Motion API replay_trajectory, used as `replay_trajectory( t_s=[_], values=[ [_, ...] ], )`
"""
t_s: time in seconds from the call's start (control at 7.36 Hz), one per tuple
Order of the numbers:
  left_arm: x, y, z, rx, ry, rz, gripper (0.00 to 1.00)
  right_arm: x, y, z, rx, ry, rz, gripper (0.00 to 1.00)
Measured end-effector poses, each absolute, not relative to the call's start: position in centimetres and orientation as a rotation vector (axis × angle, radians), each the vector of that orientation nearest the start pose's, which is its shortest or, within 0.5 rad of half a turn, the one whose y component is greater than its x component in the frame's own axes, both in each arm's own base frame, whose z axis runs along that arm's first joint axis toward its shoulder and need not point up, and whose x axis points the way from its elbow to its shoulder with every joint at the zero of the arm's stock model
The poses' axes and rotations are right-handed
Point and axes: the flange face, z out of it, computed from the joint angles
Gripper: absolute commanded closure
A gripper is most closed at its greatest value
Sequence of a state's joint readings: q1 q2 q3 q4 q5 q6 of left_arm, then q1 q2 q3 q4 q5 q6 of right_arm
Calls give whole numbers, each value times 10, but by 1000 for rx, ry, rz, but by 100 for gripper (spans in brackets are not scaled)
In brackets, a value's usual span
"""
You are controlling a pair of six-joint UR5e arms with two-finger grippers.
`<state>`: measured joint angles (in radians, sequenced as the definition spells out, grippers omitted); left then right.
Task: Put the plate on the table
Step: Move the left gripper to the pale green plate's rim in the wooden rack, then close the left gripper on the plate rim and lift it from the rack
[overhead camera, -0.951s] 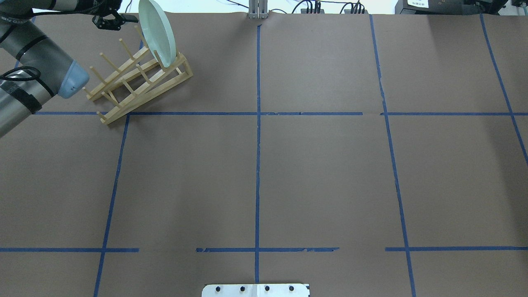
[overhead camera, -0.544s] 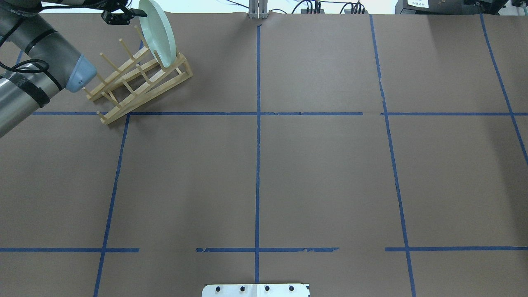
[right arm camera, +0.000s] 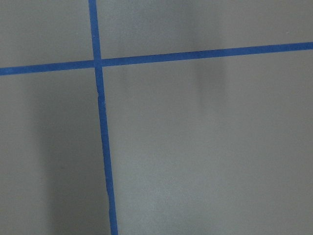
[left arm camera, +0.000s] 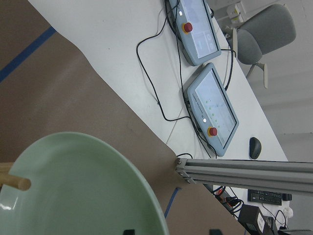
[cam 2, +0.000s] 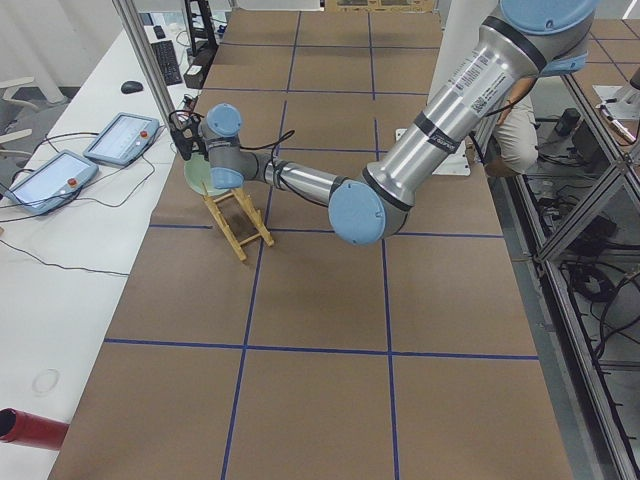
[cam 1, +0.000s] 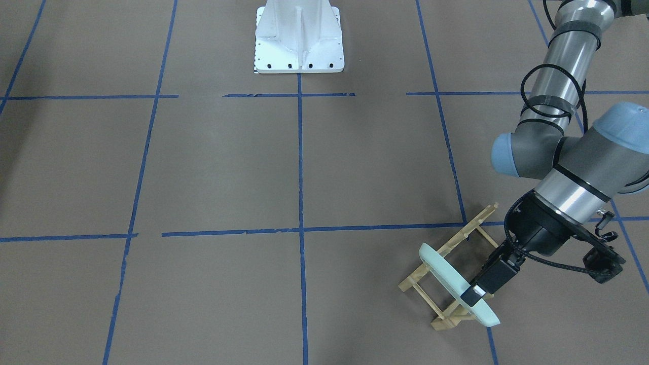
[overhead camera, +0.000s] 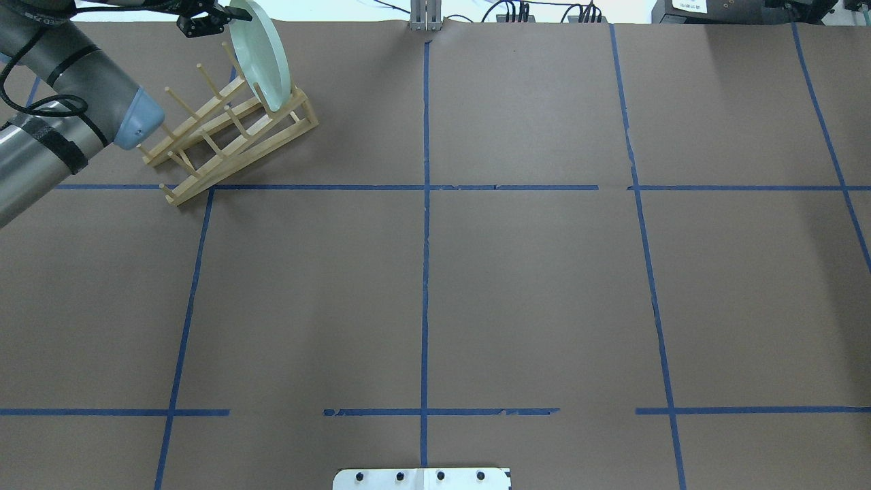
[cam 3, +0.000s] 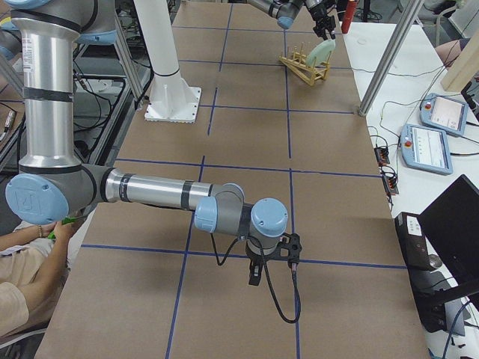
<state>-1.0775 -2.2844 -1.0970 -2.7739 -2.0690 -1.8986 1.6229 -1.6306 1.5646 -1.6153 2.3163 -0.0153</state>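
Observation:
The pale mint-green plate (overhead camera: 262,61) stands on edge in the end slot of the wooden peg rack (overhead camera: 231,139) at the far left of the brown table (overhead camera: 531,286). My left gripper (overhead camera: 228,17) is at the plate's top rim. In the front view one black finger (cam 1: 479,293) lies over the rim of the plate (cam 1: 446,274). In the left wrist view the two fingertips stand apart on either side of the rim of the plate (left arm camera: 83,191), and the gripper is half open and closing. My right gripper (cam 3: 254,275) hangs low over the table far from the rack; I cannot tell its state.
The white robot base (cam 1: 299,38) stands at the table's near middle edge. An aluminium post (overhead camera: 425,17) rises at the far edge. Two teach pendants (left arm camera: 210,107) and cables lie on the white bench beyond the rack.
My left gripper has barely moved at the plate's top rim, but has closed to about half open. The plate and rack have not moved.

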Motion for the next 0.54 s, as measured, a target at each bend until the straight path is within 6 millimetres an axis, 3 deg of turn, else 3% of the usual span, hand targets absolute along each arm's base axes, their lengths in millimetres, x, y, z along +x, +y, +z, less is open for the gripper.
replay_trajectory(
  t_s=[0.14,0.41,0.54],
  values=[
    [286,-708,303,139,1500,-780,50,89,-453,696,-80,-748,76,0],
    [293,-706,302,135,1500,-771,100,89,-453,696,-80,-748,76,0],
    [294,-705,302,135,1501,-769,100,89,-453,696,-80,-748,76,0]
  ],
)
